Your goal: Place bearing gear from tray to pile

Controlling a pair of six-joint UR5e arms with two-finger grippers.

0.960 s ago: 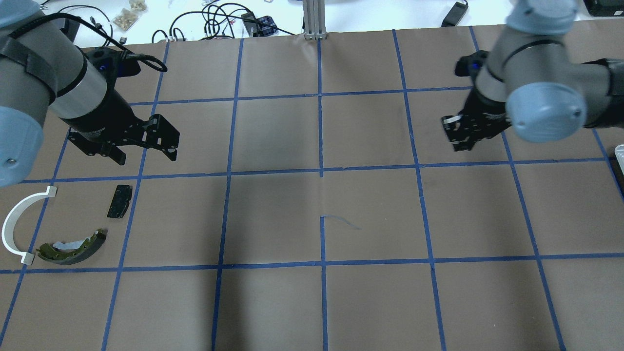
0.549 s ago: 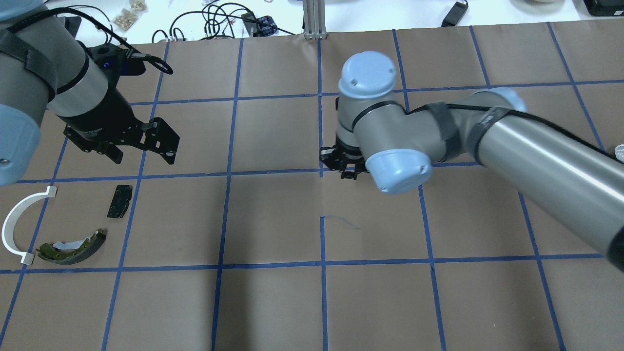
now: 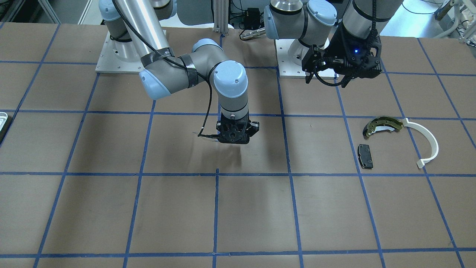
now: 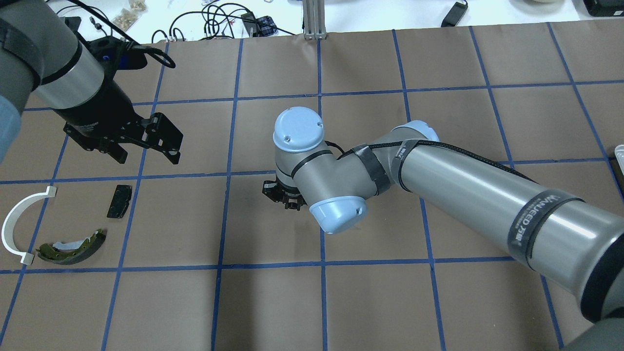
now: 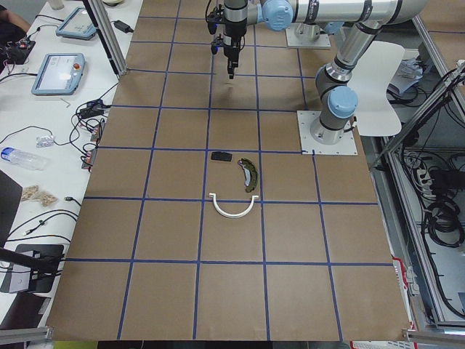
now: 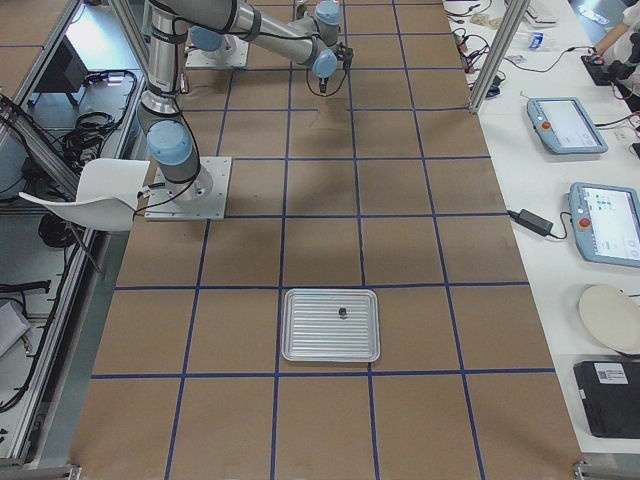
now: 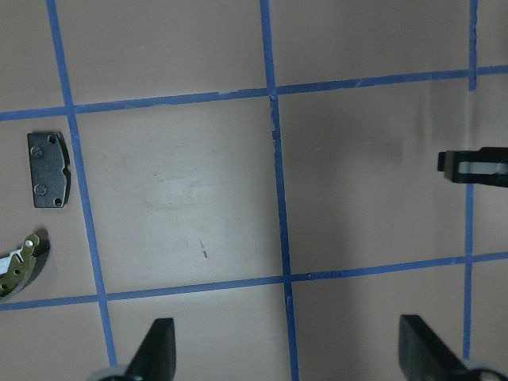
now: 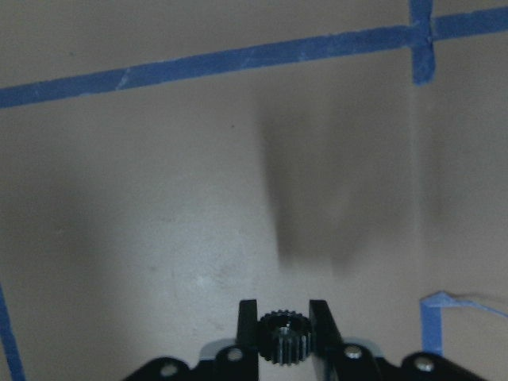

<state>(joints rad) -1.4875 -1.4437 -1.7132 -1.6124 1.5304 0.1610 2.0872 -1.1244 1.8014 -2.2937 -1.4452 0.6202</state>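
My right gripper point(image 8: 283, 317) is shut on a small black toothed bearing gear point(image 8: 283, 336) and hangs over the middle of the table point(image 4: 285, 195), also in the front view point(image 3: 234, 139). The pile lies at the left: an olive-gold brake shoe point(image 4: 73, 247), a white arc strip point(image 4: 19, 224) and a black pad point(image 4: 120, 201). My left gripper point(image 4: 146, 148) is open and empty, above and behind the pile. Its wrist view shows the pad point(image 7: 48, 169) and the shoe's end point(image 7: 20, 266). The tray point(image 6: 330, 325) is far off to the right; only its edge point(image 4: 619, 156) shows overhead.
The table is brown paper with a blue tape grid point(image 4: 321, 263). A small dark part point(image 6: 342, 311) lies in the tray. Cables and bags lie past the far edge point(image 4: 214, 19). The right arm's long link point(image 4: 487, 195) spans the table's right half.
My right arm has swept left from the table's right side to its middle, gripper staying shut. My left gripper has hardly moved.
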